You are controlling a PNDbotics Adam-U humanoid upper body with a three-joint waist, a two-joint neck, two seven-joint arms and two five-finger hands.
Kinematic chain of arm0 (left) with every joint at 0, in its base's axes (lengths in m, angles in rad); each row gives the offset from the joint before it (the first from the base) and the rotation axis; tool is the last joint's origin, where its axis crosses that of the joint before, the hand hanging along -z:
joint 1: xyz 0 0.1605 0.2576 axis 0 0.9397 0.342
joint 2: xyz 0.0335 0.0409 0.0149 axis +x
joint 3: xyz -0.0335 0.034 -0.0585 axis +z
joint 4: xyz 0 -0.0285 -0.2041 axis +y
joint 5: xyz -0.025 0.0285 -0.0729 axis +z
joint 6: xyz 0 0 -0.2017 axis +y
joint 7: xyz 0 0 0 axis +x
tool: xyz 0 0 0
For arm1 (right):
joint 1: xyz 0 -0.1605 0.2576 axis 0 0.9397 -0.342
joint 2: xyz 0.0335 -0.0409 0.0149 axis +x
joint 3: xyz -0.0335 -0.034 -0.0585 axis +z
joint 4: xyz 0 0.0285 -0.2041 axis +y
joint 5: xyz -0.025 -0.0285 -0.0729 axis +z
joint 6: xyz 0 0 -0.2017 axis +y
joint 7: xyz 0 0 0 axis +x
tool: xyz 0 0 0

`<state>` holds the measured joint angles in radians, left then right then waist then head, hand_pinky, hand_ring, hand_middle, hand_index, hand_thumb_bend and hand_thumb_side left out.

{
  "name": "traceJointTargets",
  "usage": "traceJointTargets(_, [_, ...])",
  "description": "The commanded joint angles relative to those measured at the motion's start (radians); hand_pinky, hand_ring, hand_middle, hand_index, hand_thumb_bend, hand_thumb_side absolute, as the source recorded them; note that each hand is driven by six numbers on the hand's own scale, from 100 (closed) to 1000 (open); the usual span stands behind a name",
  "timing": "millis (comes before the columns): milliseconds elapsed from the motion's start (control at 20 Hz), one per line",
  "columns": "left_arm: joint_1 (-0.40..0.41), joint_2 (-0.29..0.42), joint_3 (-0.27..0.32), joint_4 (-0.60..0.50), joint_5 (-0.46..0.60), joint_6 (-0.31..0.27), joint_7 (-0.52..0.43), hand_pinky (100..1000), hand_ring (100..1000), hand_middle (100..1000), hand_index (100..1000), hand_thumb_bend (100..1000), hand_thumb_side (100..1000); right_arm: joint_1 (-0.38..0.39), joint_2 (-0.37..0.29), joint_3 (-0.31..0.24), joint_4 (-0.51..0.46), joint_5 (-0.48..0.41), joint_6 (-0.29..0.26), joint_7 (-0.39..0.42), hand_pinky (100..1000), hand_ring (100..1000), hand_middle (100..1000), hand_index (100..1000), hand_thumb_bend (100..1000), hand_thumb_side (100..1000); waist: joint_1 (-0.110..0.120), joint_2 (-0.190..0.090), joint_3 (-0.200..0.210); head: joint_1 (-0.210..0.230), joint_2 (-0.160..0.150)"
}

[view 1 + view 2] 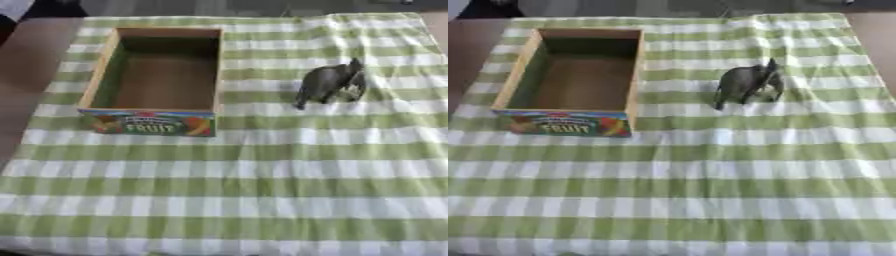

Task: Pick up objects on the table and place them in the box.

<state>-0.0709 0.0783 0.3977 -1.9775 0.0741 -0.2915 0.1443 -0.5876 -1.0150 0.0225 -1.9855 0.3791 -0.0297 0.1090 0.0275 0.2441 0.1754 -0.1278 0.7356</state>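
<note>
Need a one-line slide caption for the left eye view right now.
Empty fruit box and grey animal figure apart on the green checked cloth; no hand in view.

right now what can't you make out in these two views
- Grey toy animal: both views are too blurred to tell what animal it is or how it stands; something pale sits at its right side, unclear.
- Box: its front label reads FRUIT, but the smaller print above is unreadable.
- Robot's hands: neither shows in either view, so their state is unknown.
- Checked cloth: cut off by the lower picture edge.
</note>
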Motion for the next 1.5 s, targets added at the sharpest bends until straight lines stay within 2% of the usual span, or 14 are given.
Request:
traceJointTargets(50, [-0.005,0.015,-0.004,-0.023,0.004,0.001,-0.004,325,365,662,501,100,753,-0.020,-0.028,0.013,-0.009,0.047,-0.038,0.095,957,930,886,967,120,1000,-0.003,-0.012,0.003,-0.007,-0.007])
traceJointTargets(100, [-0.004,0.016,-0.005,-0.023,0.004,0.001,-0.004,325,366,662,502,100,753,-0.030,-0.029,0.021,-0.002,0.067,-0.058,0.133,961,932,884,966,143,1000,-0.003,-0.012,0.003,-0.009,-0.006])
traceJointTargets(250, [-0.004,0.017,-0.007,-0.023,0.005,0.001,-0.006,325,365,663,500,100,753,-0.069,-0.029,0.053,0.039,0.108,-0.126,0.253,975,946,895,972,285,990,-0.003,-0.013,0.005,-0.017,-0.007])
traceJointTargets(300, [-0.003,0.017,-0.008,-0.023,0.006,0.002,-0.008,325,365,663,500,100,753,-0.083,-0.029,0.067,0.057,0.116,-0.149,0.293,975,947,897,974,291,987,-0.004,-0.013,0.006,-0.020,-0.008])
traceJointTargets(400, [-0.003,0.018,-0.009,-0.023,0.006,0.002,-0.010,324,365,662,498,100,753,-0.109,-0.027,0.094,0.096,0.130,-0.195,0.374,975,959,910,983,365,950,-0.004,-0.012,0.007,-0.026,-0.008])
traceJointTargets(550, [-0.001,0.019,-0.010,-0.023,0.006,0.002,-0.013,324,365,663,497,100,754,-0.145,-0.019,0.128,0.152,0.135,-0.258,0.484,992,984,930,1000,472,847,-0.005,-0.011,0.010,-0.030,-0.010])
traceJointTargets(800, [0.000,0.019,-0.012,-0.023,0.006,0.003,-0.017,324,364,663,495,100,755,-0.191,-0.003,0.164,0.221,0.122,-0.335,0.651,1000,1000,956,1000,542,712,-0.008,-0.008,0.015,-0.031,-0.015])
traceJointTargets(950, [-0.001,0.019,-0.012,-0.023,0.006,0.003,-0.018,324,364,663,495,100,755,-0.205,0.001,0.171,0.249,0.116,-0.359,0.724,1000,1000,969,1000,570,638,-0.010,-0.007,0.017,-0.029,-0.019])
traceJointTargets(1100, [-0.001,0.019,-0.012,-0.023,0.007,0.004,-0.020,324,365,663,494,100,756,-0.212,0.004,0.168,0.271,0.120,-0.364,0.777,1000,1000,984,1000,587,622,-0.012,-0.007,0.017,-0.027,-0.021])
traceJointTargets(1500, [-0.003,0.018,-0.013,-0.023,0.007,0.008,-0.023,325,365,663,493,100,757,-0.219,0.018,0.187,0.312,0.170,-0.355,0.794,1000,1000,972,1000,586,609,-0.015,-0.008,0.019,-0.028,-0.031])
